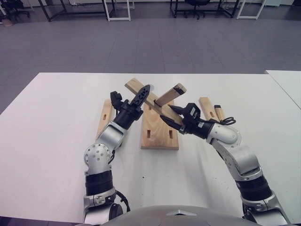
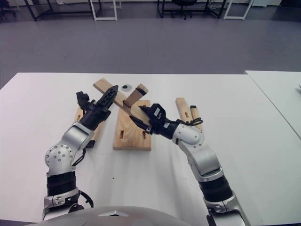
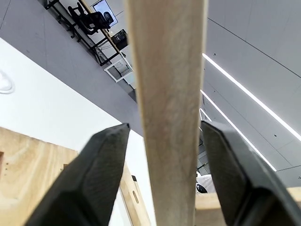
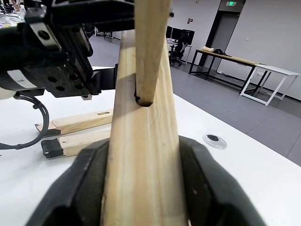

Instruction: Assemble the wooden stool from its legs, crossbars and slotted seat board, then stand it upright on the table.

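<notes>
A long leg (image 1: pixel 136 88) is held up in the air, slanted, above the middle of the white table (image 1: pixel 56 141). A short bar (image 1: pixel 170 93) is stuck into a hole in the leg and sticks up and away from it.

The low end of the leg is squeezed tight by the right gripper (image 1: pixel 168 113). Its two fingers (image 4: pixel 84 188) are pressed flat on both sides of the wood.

The high end of the leg is hugged by the left gripper (image 1: pixel 146 91), which is only a little bit open. One finger (image 3: pixel 225 165) is touched by the wood, and a thin gap is seen at the other finger.

The seat (image 1: pixel 160 134) is laid flat on the table, right under the leg. Slots are seen in its top.

A second leg (image 1: pixel 105 115) is laid flat beside the seat, under the left arm. Two more wood pieces (image 1: pixel 205 107) are laid flat on the other side, near the right arm.

A small round cap (image 2: pixel 126 87) is set in the table behind the leg.
</notes>
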